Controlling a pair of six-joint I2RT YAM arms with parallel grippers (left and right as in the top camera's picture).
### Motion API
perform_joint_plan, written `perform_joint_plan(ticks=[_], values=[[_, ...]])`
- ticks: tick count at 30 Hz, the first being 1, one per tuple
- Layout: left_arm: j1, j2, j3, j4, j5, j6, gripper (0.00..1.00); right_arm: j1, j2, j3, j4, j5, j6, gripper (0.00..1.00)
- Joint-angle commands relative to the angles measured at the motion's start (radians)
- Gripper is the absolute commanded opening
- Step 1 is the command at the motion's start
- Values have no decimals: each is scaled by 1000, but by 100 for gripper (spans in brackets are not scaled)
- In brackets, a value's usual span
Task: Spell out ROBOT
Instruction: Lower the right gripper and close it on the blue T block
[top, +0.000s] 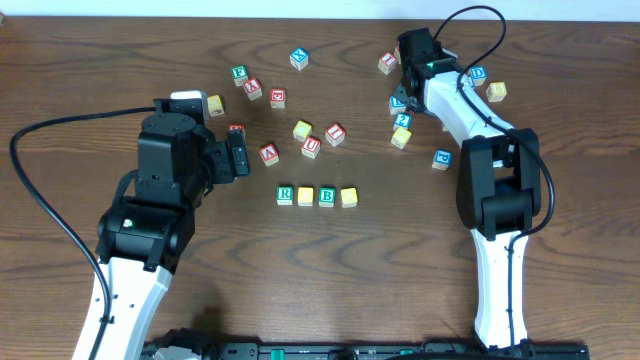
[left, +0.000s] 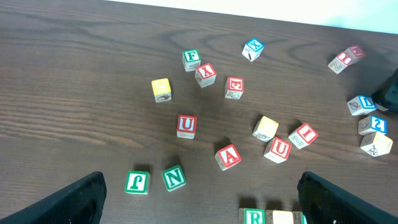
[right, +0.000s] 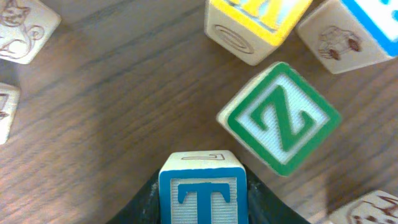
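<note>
T cube (right: 202, 190): likely light, rigid wood, smooth faces; not yet clamped, between right hand's fingers; left hand (left: 208, 199) open.

Row of four cubes at mid-surface, side by side: R cube (top: 285, 195), yellow cube (top: 306, 196), B cube (top: 327, 196), second yellow cube (top: 348, 197). Left end effector (top: 243, 157) up-left of row, near red-lettered cube (top: 269, 153). Right end effector (top: 402, 85) low among cube cluster at upper right. More cubes scattered over wooden surface (top: 120, 60)
</note>
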Motion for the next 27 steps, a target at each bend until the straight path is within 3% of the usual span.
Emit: perform_joint_plan(ticks=[1, 12, 19, 22, 27], values=[[3, -5, 3, 1, -5, 3, 96, 2, 17, 2, 5, 6, 5, 31], [3, -5, 3, 1, -5, 3, 96, 2, 13, 78, -53, 7, -6, 33], [3, -5, 3, 1, -5, 3, 96, 2, 13, 78, -60, 7, -6, 30], [3, -5, 3, 1, -5, 3, 96, 2, 14, 78, -65, 7, -6, 23], [3, -5, 3, 1, -5, 3, 96, 2, 13, 78, -78, 6, -6, 20]])
